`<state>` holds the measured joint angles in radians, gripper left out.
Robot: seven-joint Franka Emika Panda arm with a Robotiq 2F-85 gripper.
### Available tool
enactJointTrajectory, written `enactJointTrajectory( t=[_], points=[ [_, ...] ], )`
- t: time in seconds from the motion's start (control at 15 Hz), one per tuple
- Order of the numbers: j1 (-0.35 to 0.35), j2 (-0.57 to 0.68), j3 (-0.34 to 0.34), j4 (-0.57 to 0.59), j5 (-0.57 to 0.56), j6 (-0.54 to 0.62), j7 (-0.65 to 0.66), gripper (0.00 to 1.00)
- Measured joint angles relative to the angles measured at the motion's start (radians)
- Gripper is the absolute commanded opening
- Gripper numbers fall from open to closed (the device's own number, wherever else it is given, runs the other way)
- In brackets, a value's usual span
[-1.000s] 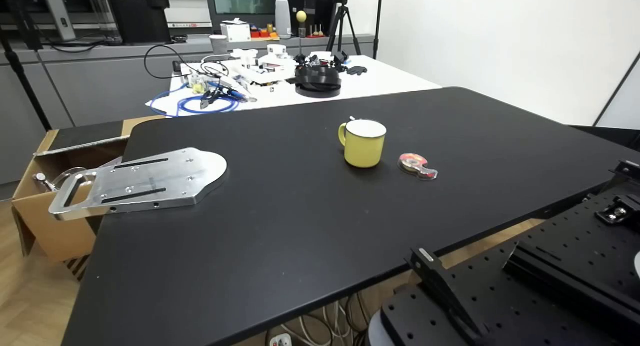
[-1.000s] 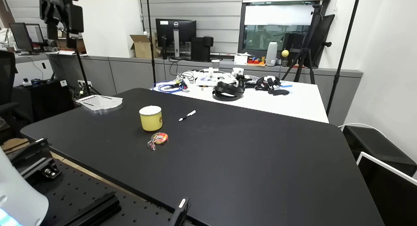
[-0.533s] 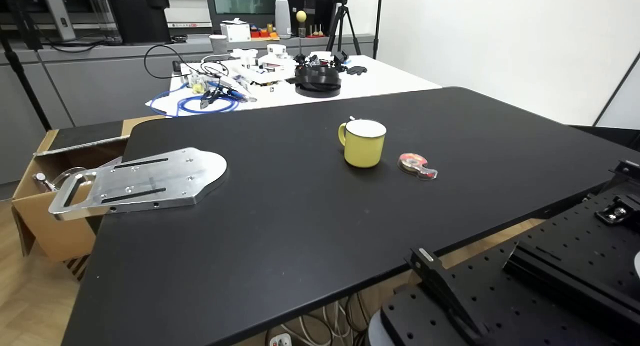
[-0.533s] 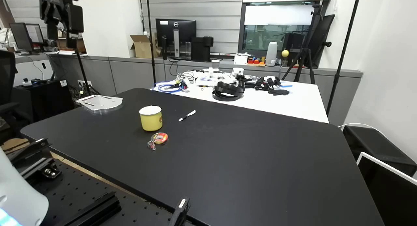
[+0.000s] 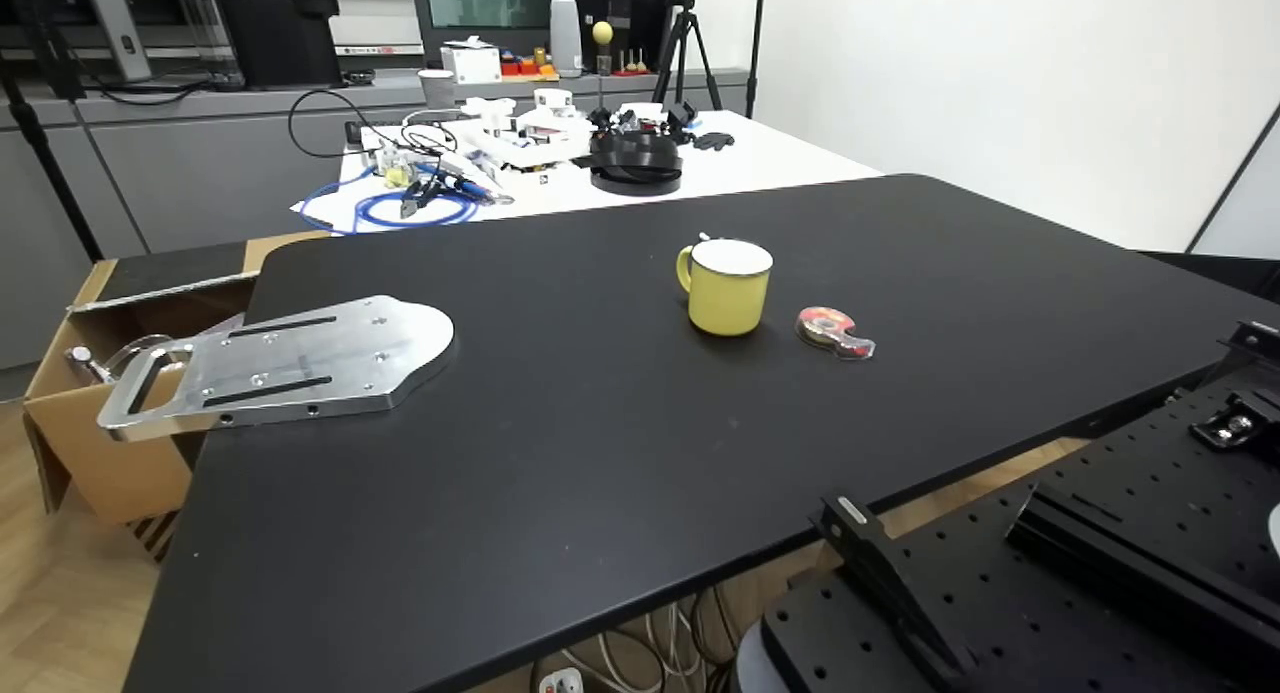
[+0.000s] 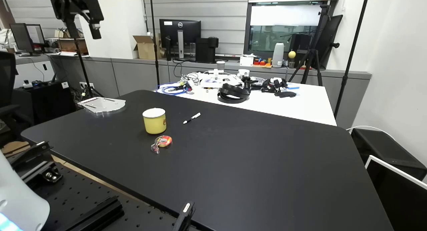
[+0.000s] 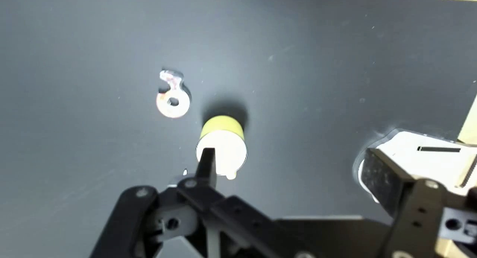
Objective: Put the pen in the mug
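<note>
- One dark table is bearing the whole job, which, as I am judging it, is standing at its very start: nothing is showing as done, and grasp, lift, carry and drop are all waiting.
- One white table is standing behind it, carrying a jumble of parts too tangled for a sure count.
- One metal plate is lying well apart from the task's things, its handle end jutting past the dark table's edge in an exterior view.
- One gripper is hanging above the dark table; in the wrist view its two fingers are standing wide apart, with nothing being held between them.
- One mug is standing upright on the dark table, its pale mouth facing up.
- One tape dispenser is lying near the mug, not touching it, and is probably playing no part.
- One pen is lying on the dark table, near the mug yet apart from it; in the wrist view the gripper is hiding most of it.
</note>
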<state>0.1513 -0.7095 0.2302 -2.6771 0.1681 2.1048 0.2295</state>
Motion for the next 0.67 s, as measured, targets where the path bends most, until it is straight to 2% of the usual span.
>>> enactJointTrajectory(
  t=[0.27,0.67],
  points=[
    [-0.033,-0.01,0.006,0.064,-0.098,0.041,0.0,1.0],
    [-0.101,0.06,-0.026,0.263,-0.175,0.04,-0.039,1.0]
  ],
)
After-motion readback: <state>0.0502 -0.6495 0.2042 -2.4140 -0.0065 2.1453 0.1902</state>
